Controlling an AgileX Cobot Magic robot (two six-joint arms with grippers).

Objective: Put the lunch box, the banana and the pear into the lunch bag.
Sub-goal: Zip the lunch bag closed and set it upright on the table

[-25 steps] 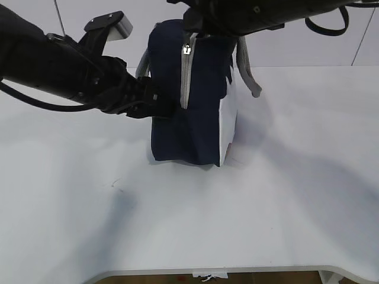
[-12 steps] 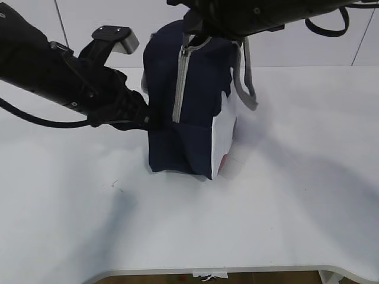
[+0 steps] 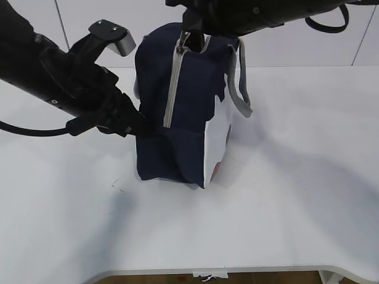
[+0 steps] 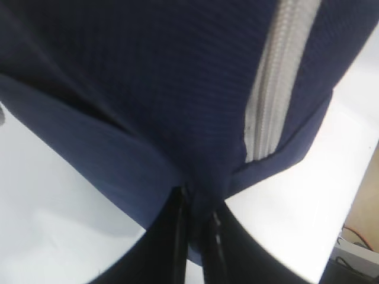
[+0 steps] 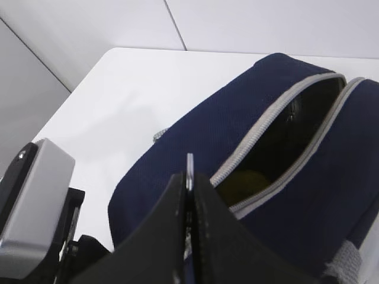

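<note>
My left pincer (image 4: 198, 216) is clamped on a fold of the lunch bag's (image 3: 177, 106) navy fabric, low on its left side. The bag stands mid-counter (image 3: 284, 195). At the bag's top my right pincer (image 5: 189, 195) is pinched tight on the zipper pull (image 5: 189, 163); the mouth gapes partly open.

Navy lunch bag (image 3: 189, 100) with grey zipper trim (image 3: 173, 83), white side panel (image 3: 217, 139)
</note>
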